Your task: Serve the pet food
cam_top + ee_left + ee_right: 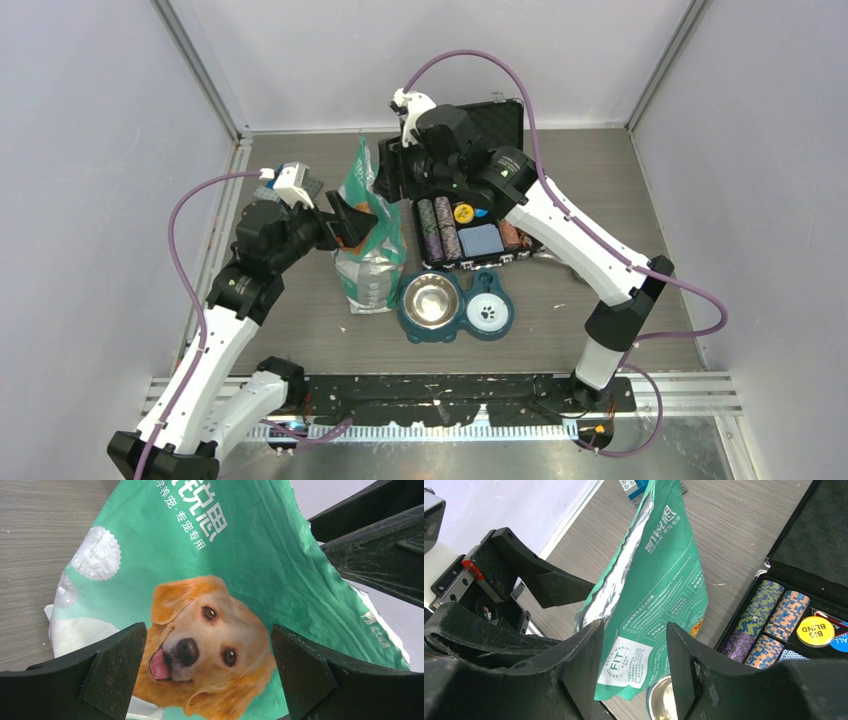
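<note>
Bag [659, 580] rises inside the spread right gripper [634, 660]; the spread left gripper [207, 670] faces its front.

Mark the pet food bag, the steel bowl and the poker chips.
pet food bag [372, 278]: top external view, lower front panel.
steel bowl [430, 300]: top external view, bare bottom.
poker chips [437, 232]: top external view, middle of the left rows.
</note>
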Controlling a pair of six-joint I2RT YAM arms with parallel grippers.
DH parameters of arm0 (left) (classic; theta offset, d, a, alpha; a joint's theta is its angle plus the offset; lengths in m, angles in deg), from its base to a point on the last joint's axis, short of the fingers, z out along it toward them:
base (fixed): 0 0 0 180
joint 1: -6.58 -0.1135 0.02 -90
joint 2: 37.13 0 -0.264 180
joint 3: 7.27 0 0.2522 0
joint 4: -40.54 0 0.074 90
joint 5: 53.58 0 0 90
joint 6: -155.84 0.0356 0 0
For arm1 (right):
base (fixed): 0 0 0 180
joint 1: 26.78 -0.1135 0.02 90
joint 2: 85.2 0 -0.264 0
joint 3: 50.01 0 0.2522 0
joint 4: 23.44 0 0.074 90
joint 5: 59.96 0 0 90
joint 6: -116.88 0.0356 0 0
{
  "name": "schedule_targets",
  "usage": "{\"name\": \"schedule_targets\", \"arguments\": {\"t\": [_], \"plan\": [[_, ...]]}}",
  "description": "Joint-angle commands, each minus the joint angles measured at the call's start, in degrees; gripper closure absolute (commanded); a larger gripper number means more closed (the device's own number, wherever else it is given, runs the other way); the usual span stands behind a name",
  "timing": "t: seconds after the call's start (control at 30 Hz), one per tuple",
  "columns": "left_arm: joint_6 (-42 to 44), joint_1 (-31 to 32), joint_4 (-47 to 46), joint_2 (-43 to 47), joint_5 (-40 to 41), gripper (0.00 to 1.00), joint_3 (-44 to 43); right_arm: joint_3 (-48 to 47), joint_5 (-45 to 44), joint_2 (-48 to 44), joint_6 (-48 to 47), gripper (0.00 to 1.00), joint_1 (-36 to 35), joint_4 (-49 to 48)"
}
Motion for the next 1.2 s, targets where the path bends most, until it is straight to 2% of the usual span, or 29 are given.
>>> {"name": "schedule_targets", "arguments": {"t": [0.0,0.23,0.37,0.5,0.77,1.0,1.17], "plan": [[1.3,0.5,-0.7,-0.2,0.2,0.01,-1.9,-1.9,2.2,-1.4,1.0,0.44,0.1,-2.4],[1.2,0.5,-0.6,-0.7,-0.4,0.01,-2.6,-2.4,3.2,-2.0,1.2,0.44,0.1,-2.8],[1.0,0.5,2.2,0.0,0.7,0.01,-5.0,-2.8,4.1,-1.4,1.5,0.52,0.1,-3.7],[0.9,0.5,3.9,3.1,5.7,0.01,-7.0,-2.8,4.5,-0.6,1.5,0.64,0.2,-3.0],[-3.0,0.4,11.8,1.5,15.8,0.01,-14.3,-2.1,9.0,-0.1,2.1,0.74,0.2,-3.5],[-7.1,0.5,12.2,-5.8,5.2,0.02,-21.2,-0.4,9.9,-0.9,2.3,0.93,0.2,-5.5],[-7.6,0.8,12.5,-8.1,2.7,0.14,-22.5,0.4,9.5,-1.6,2.1,0.95,0.1,-6.5]]}}
